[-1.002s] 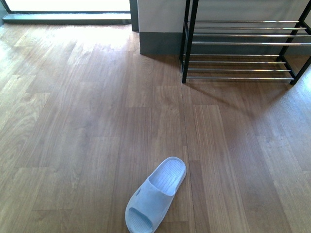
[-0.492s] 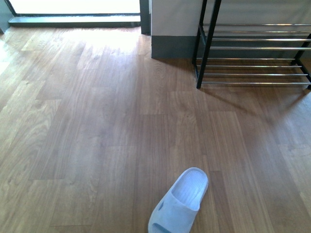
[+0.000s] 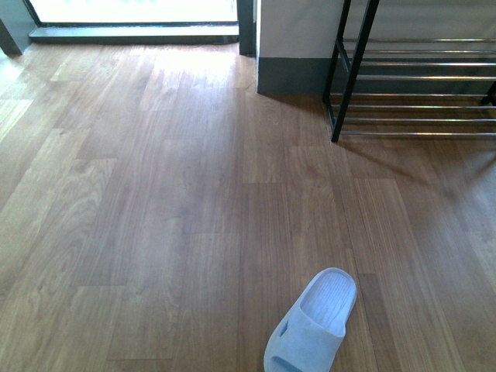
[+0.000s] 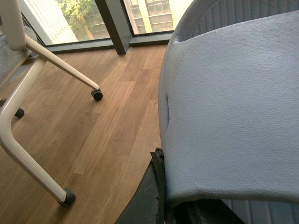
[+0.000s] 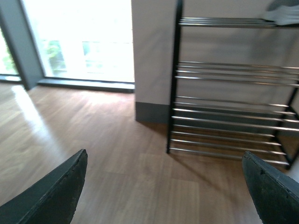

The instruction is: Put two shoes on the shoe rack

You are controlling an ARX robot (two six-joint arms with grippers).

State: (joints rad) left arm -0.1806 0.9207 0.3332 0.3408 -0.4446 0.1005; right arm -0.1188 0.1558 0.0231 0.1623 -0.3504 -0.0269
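Clamps the left jaws (image 4: 187,212) on a pale blue slide (image 4: 233,107), gripping at the edge of its textured strap. Shows two dark fingers (image 4: 158,179), pressed against the strap's rim. Hides part of one under the strap, with the grip all but shut. Carries the slide clear of the wooden floor (image 4: 107,126), ribbed footbed up and beyond the jaws. Looks past these jaws, well below and off to one side, at white legs (image 4: 28,140) on small black castors, and further off at a window (image 4: 93,18).

Finds neither arm in the front view. Takes in a second slide (image 3: 311,324) there, flat on the floor, open heel end turned toward the shoe rack (image 3: 418,85). Cannot place this one against either jaws.

Spreads the right jaws (image 5: 163,196) wide, holding nothing. Shows two dark fingers at the frame's edges and only bare floor between. Faces the shoe rack ahead of these jaws and well apart from them, nearer the right finger's side: black frame, tiers of chrome rods, set against a pale wall. Catches a pale blurred shape (image 5: 282,14) on the top tier, too smeared to name.
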